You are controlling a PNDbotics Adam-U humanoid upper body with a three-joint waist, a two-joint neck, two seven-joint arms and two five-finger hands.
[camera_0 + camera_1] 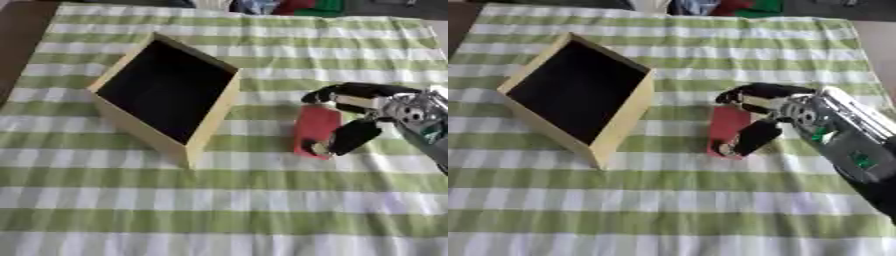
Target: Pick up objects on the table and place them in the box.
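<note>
Red block (315,127) lay flat on the green-striped surface (262,200), just right of the open box (166,92). My right hand (767,112) curled round it, fingers over its far end and thumb at its near end, pinching it lengthwise, I judged, for lifting.

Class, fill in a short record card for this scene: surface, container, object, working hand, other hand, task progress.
surface: green and white checked cloth
container: tan box with dark inside, nothing seen in it, left of centre
object: flat red block, right of the box, apart from it
working hand: right hand, fingers and thumb curled round the red block
other hand: left, not in view
task progress: red block not yet in the box
</note>
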